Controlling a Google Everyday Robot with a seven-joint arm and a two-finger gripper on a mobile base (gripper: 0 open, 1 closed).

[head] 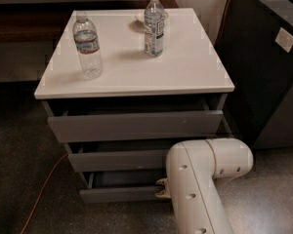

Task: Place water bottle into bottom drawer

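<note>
Down by the floor, the gripper (161, 189) is seen right at the front edge of the bottom drawer (119, 194), near its right end. Most of it is hidden behind the fat white arm (195, 189). Whether the claw is spread or pressed together cannot be told. The bottom drawer is pulled out a bit, and a dark gap is shown behind its front. The water bottle (87, 45) is not yet held. It is stood upright on the white top (185, 72) of the cabinet, near the left edge, well apart from the taller bottle (154, 23) at the back.

The step in hand is judged to be the opening of the drawer. To be done well, the drawer should be pulled straight out, far enough that the bottle can be laid inside. The gap looks small now, so more room may be needed. Then the short, wide bottle must be picked, not the tall one. It should be gripped round its middle so that it is not tipped or squashed.

A white and blue label with a red band is seen on the water bottle, but its words cannot be read. Blue and white print is seen on the taller bottle, and it cannot be read either. A white power outlet is set in the side of the dark counter (263, 82) at the right, and nothing can be read on it.
</note>
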